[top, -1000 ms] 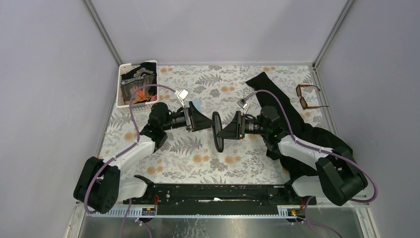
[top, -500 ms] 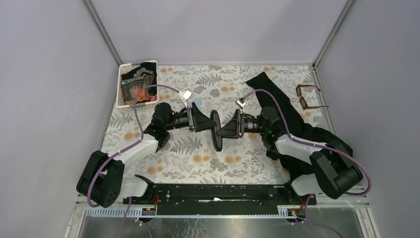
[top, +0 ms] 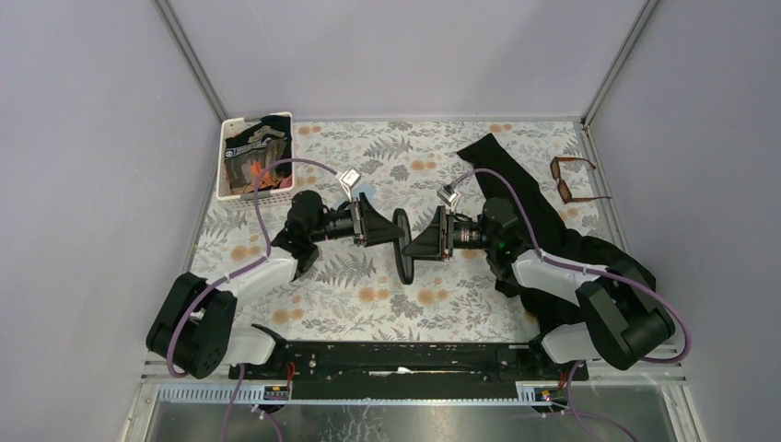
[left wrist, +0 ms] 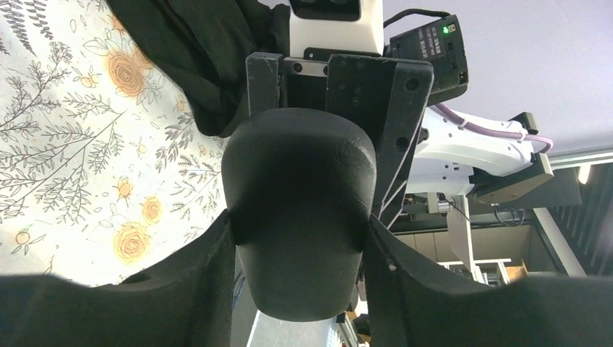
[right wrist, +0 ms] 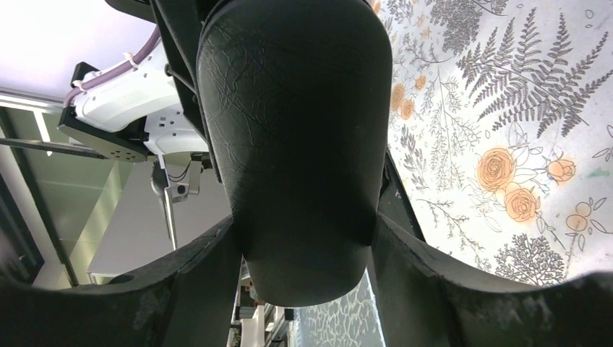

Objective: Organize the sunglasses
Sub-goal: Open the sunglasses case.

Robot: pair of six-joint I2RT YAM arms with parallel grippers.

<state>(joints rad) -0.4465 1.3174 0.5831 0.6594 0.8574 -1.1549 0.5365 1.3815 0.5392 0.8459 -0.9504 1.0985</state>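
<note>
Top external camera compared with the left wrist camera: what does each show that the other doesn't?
Only the top view shows the sunglasses lying at the far right, the white basket at the far left, and the left claw from outside. Only the left wrist view shows, close up, its own fingers pressed against both sides of the black case. Both show that case, the right claw gripping it, the floral tablecloth and the black cloth.
</note>
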